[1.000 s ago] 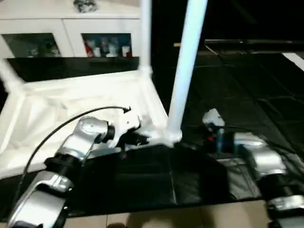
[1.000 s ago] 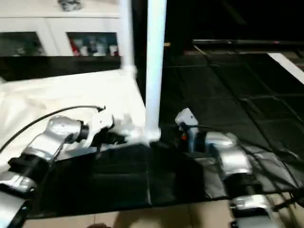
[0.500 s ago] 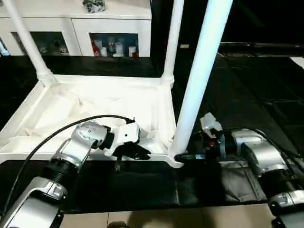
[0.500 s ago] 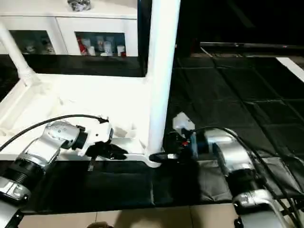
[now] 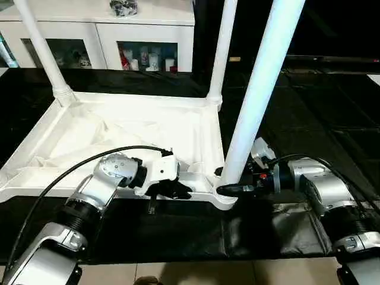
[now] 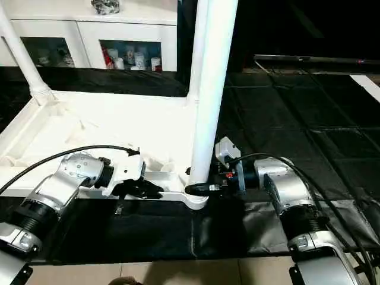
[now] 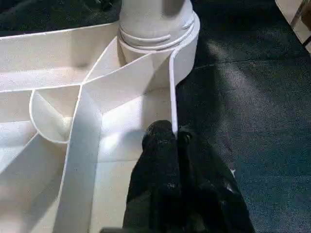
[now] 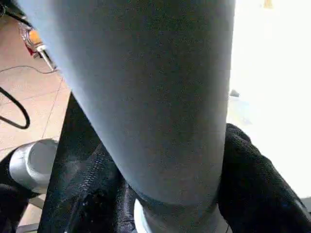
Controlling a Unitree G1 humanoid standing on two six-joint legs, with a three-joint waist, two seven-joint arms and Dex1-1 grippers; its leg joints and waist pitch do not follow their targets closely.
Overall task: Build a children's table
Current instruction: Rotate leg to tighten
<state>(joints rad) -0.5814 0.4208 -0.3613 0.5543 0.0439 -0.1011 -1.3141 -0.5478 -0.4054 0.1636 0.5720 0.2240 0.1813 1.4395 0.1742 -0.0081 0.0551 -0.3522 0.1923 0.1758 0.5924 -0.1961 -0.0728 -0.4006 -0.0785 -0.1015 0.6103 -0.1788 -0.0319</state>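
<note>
Upside down on a black mat [image 5: 178, 231], the white table top [image 5: 119, 139] lies with its ribbed underside facing up, filling the scene from about nine o'clock to the centre. Three legs stand upright in its corner sockets: one far leg [image 5: 41, 50] at about ten o'clock, a second far leg [image 5: 221, 50] at about twelve, and the near leg [image 5: 261, 89], the closest and thickest in the picture, rising at the near right-hand corner lobe just right of centre.

The left tool [image 5: 175, 190] is closed, its two black fingers [image 7: 175, 179] pressed together and resting against the thin near rim of the table top, just beside that corner socket. Whether the rim is actually pinched between them I cannot tell.

The right tool [image 5: 228, 189] comes in from three o'clock, level with the mat, and its fingers [image 8: 252, 189] stand one on each side of the base of the near leg, close around it where it meets the socket. The fingers look to be touching the leg, though a firm grip cannot be confirmed.

At twelve o'clock, beyond the table, stands a white cabinet [image 5: 95, 35] with glass doors and small items inside.
</note>
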